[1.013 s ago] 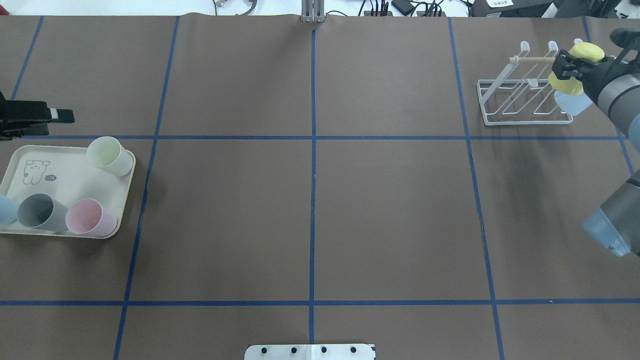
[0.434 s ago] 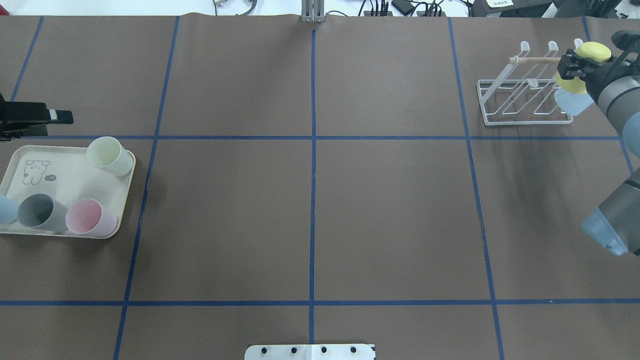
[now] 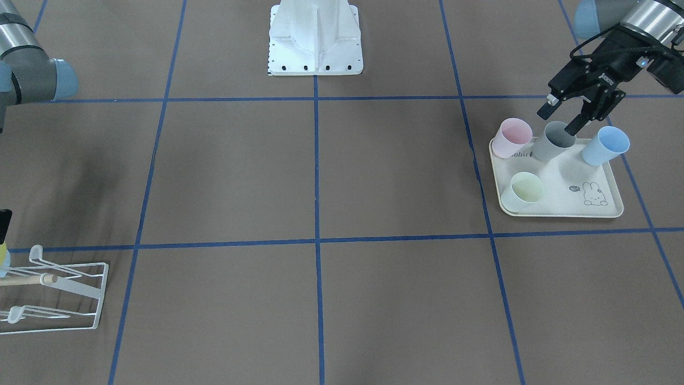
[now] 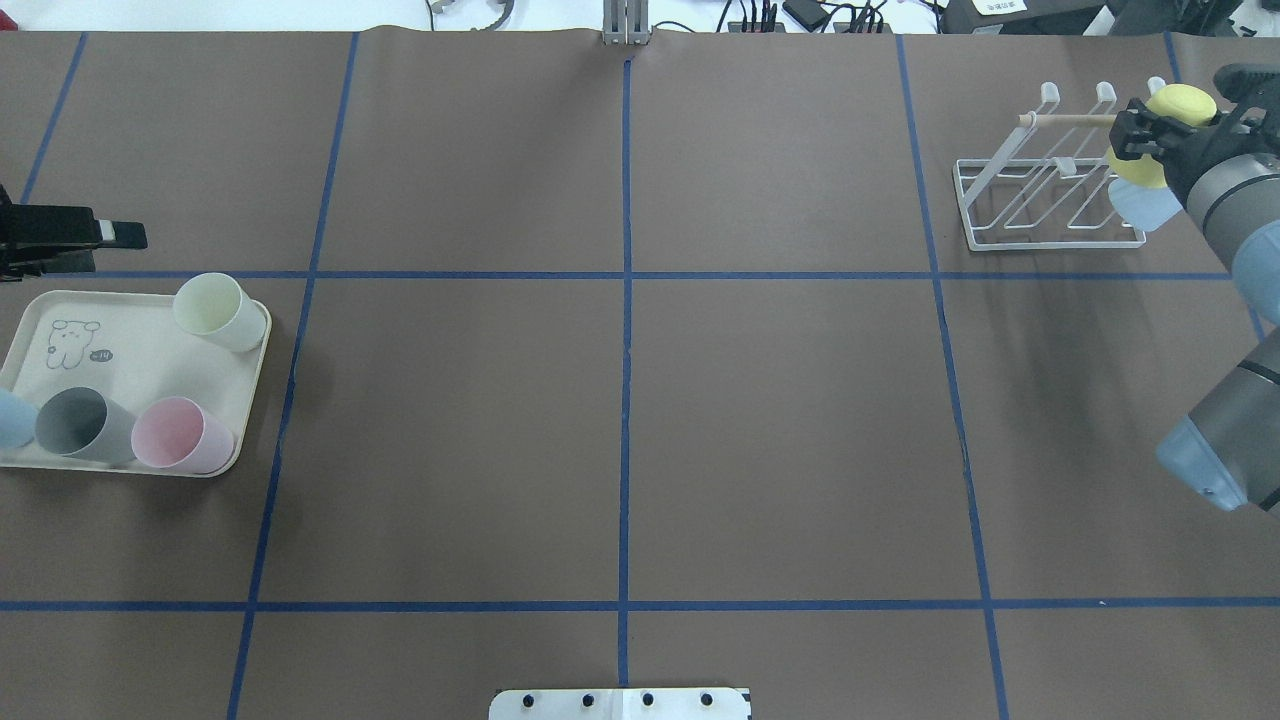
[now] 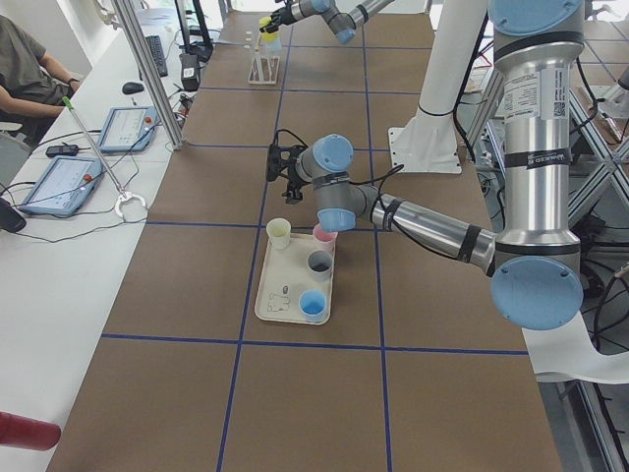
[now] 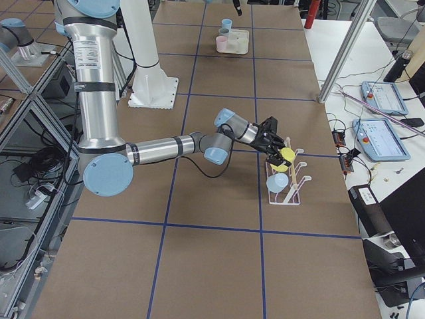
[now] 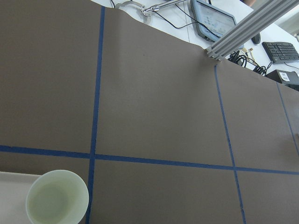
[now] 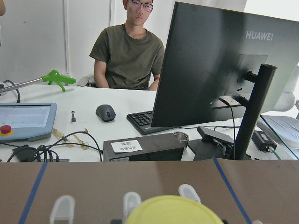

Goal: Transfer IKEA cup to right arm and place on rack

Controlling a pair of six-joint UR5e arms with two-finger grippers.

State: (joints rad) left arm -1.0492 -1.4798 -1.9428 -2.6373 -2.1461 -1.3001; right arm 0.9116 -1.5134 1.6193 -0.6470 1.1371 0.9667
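Brown blue-taped table (image 4: 780, 420) | right pincer (image 4: 1138, 137) pinching yellow cup (image 4: 1182, 102) at rack (image 4: 1060, 244) | left pincer (image 3: 557, 121) spread beside tray (image 3: 561, 176)

The rack (image 4: 1040, 200) is white wire, with a yellow cup (image 4: 1180, 103) and a pale blue cup (image 4: 1148, 208). The cream tray (image 3: 556, 206) bears a dark rabbit outline; the table (image 3: 320, 176) is brown, gridded in blue.

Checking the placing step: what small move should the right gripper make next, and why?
Probably lower the right gripper slightly, then open it. It is shut on the yellow cup at the end pegs of the rack, next to the light-blue cup, and the views do not show the yellow cup seated.
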